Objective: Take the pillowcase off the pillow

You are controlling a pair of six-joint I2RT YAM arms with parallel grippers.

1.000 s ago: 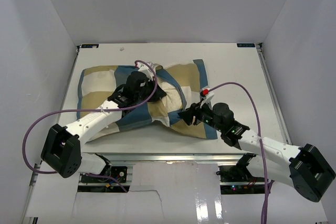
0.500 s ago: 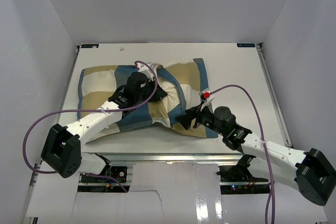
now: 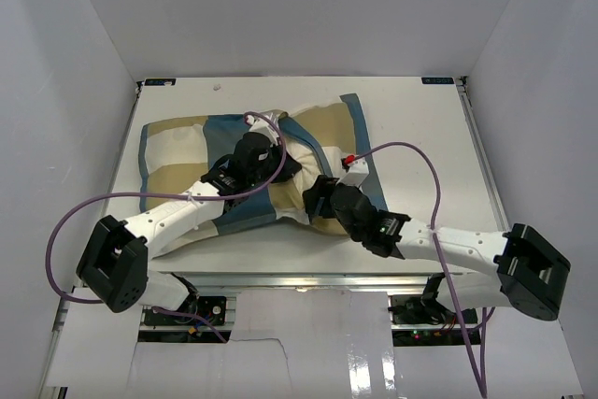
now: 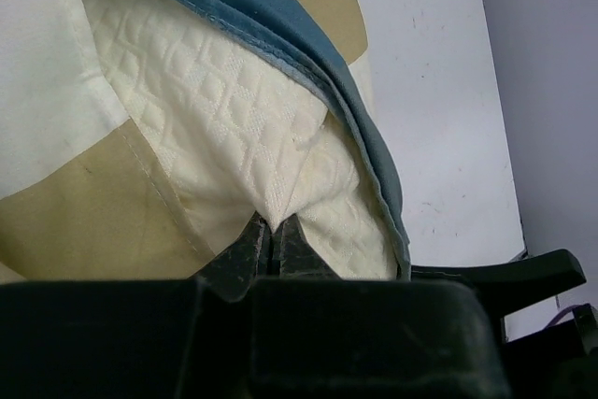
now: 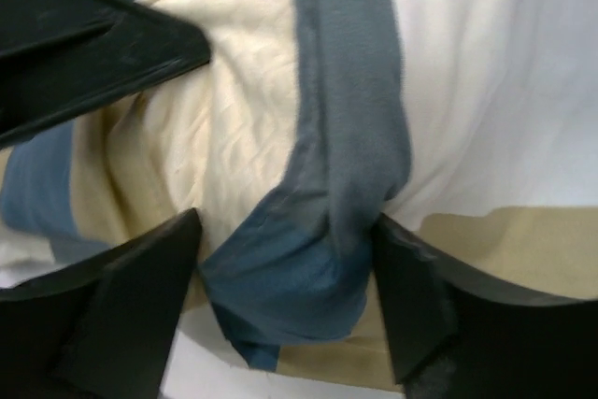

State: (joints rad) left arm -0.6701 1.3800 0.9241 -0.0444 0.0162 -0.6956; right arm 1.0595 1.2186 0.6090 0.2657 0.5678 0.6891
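Most of pillow under pillowcase

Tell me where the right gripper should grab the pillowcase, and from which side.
Grip the blue hem fold of the pillowcase at its open end, coming in from the near right. The fold is bunched into a ridge narrow enough to pinch, and it lies between the open fingers of the right gripper. The left gripper pinches the pillow itself, so it should probably stay put.

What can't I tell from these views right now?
Top view: both arms cover the pillowcase opening; how far the pillow is out is hidden.
Left wrist: the left gripper blocks everything below its pinch.
Right wrist: right gripper close-up is blurred; contact with the pillowcase unclear.
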